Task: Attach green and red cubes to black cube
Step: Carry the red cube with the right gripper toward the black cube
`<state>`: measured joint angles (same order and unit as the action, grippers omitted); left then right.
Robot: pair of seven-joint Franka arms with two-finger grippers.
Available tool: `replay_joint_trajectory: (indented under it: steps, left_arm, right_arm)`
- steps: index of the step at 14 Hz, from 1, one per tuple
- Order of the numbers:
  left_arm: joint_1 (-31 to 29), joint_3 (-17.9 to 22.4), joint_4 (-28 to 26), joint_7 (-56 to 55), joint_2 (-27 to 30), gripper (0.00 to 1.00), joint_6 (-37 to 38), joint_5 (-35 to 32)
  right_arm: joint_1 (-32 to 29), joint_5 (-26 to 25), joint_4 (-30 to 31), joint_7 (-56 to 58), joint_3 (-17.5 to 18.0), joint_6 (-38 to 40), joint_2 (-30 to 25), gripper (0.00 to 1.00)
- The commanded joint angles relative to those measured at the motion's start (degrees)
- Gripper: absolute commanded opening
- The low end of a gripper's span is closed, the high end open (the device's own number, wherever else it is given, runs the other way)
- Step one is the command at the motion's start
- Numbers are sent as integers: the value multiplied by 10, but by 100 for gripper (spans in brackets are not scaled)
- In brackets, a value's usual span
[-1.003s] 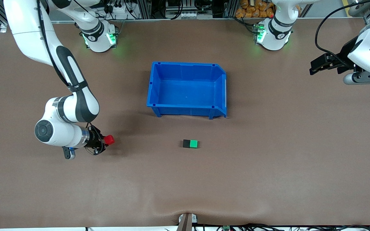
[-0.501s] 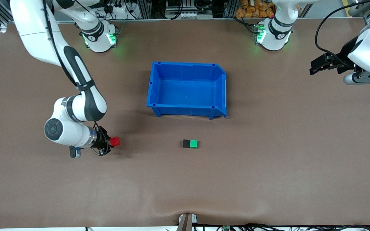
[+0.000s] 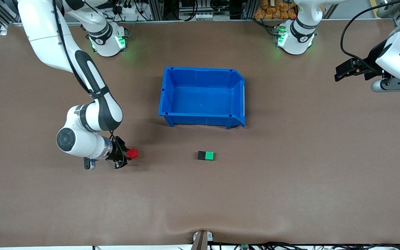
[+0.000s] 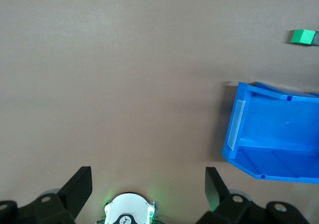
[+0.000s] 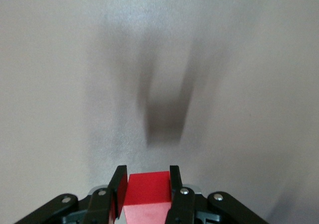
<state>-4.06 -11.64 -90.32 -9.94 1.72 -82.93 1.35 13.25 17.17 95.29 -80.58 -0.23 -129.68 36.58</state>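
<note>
Front view: two arms, three cubes, one blue bin (image 3: 202, 95). Right gripper (image 3: 127, 156) grips the red cube (image 3: 133, 153) above the table, toward the right arm's end. Black cube (image 3: 201, 155) and green cube (image 3: 209, 156) touch, nearer the camera than the bin. Left gripper (image 3: 340, 74) waits.

Left wrist view: fingers (image 4: 79, 184) spread wide, holding nothing.

Right wrist view: fingers (image 5: 118, 184) clamp the cube's sides.

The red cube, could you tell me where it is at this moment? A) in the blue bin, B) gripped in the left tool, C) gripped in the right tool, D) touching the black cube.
C: the red cube sits clamped between the fingers of the right tool, up over the table, apart from the black cube.
</note>
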Motion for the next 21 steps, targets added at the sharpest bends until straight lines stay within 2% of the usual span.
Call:
replay_joint_trajectory:
  steps: [1, 21]
  left_arm:
    - [-4, -2, 5, 2, -1, 100, 5, 9]
    - [-5, -2, 6, 2, -3, 100, 4, 8]
  right_arm:
    - [12, 13, -18, -26, -3, -1, 16, 0]
    - [84, 12, -74, -158, -4, -27, 69, 0]
